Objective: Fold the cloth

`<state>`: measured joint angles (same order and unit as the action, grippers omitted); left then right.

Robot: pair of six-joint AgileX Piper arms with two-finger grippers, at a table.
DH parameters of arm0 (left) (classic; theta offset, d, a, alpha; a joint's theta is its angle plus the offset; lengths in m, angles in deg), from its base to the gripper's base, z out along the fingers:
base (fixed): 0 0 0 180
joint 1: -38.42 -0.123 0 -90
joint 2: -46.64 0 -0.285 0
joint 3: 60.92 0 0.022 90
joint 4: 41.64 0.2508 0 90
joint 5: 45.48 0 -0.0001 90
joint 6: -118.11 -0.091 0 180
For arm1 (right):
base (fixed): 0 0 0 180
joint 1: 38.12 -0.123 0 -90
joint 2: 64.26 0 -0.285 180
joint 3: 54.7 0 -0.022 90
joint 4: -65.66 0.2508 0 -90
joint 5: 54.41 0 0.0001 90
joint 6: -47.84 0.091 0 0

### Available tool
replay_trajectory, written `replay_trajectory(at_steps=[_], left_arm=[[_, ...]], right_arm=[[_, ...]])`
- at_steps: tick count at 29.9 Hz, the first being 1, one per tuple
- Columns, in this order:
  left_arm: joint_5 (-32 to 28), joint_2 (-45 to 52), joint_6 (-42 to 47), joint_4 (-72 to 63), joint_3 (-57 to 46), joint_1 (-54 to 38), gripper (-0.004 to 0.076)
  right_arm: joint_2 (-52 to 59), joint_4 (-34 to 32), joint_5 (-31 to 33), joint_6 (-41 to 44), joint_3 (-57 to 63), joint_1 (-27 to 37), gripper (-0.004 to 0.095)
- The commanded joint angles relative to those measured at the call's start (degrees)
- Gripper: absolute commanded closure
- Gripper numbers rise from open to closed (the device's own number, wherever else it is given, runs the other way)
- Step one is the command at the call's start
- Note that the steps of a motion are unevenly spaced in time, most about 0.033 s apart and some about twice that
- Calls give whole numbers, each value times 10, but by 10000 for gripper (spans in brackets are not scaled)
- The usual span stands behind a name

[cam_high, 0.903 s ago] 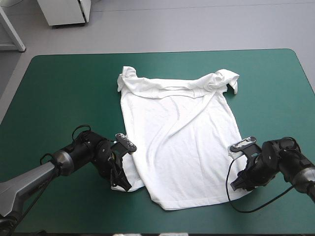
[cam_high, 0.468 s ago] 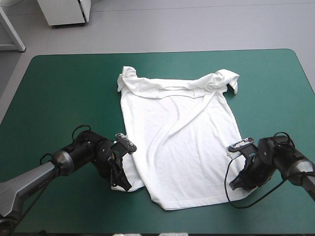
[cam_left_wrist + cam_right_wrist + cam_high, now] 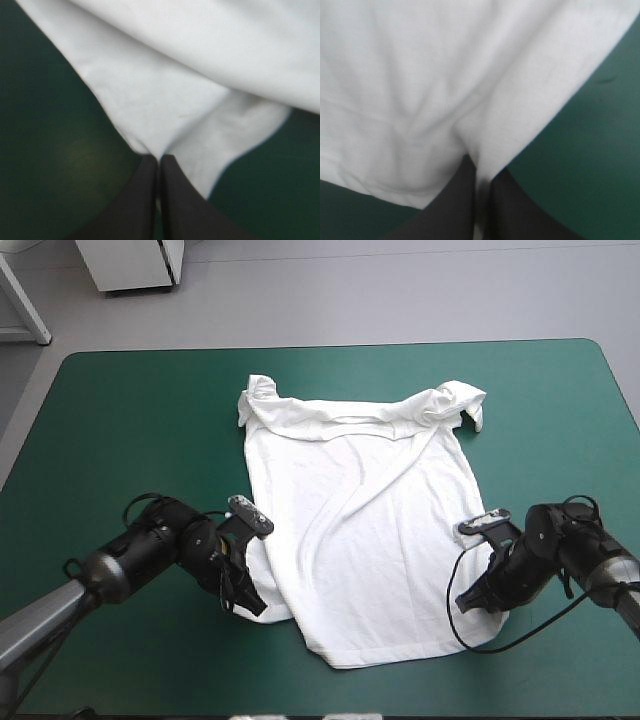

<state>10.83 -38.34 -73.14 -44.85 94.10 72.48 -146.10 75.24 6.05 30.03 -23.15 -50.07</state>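
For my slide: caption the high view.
Left gripper and right gripper, black-fingered, pinch the spread white T-shirt near its hem.

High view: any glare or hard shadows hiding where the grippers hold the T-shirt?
High view: even light, no glare; only soft shadows across the T-shirt and under the left gripper and right gripper. Left wrist view: a faint sheen on the cover beside the fingers, grip unhidden. Right wrist view: shading in the folds, nothing hidden.

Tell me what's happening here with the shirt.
Two robot arms are handling a white T-shirt, which lies spread flat on the teal-green table, collar toward the far edge. The left gripper is shut on the shirt's left side edge near the hem, the right gripper on its right side edge near the hem. No fold has been made yet.
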Motion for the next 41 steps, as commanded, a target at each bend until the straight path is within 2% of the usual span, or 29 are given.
replay_trajectory(at_steps=[1,6,9,17,22,29,36,41], left_arm=[[48,75,24,23,82,3,733],[126,136,35,47,216,3,733],[171,143,35,56,314,3,733],[174,135,32,68,547,3,733],[162,125,21,68,658,3,733],[74,118,-25,61,762,3,733],[-141,113,-92,32,777,3,733],[-243,93,-104,45,777,3,733]], right_arm=[[34,11,28,-2,-85,-1,925],[60,22,95,14,-212,-1,925],[74,23,111,20,-301,-1,925],[94,21,108,28,-529,-1,925],[94,21,61,28,-661,-1,924],[94,21,-66,28,-795,-1,925],[93,21,-196,43,-823,-1,925],[74,21,-249,56,-823,-1,925]])
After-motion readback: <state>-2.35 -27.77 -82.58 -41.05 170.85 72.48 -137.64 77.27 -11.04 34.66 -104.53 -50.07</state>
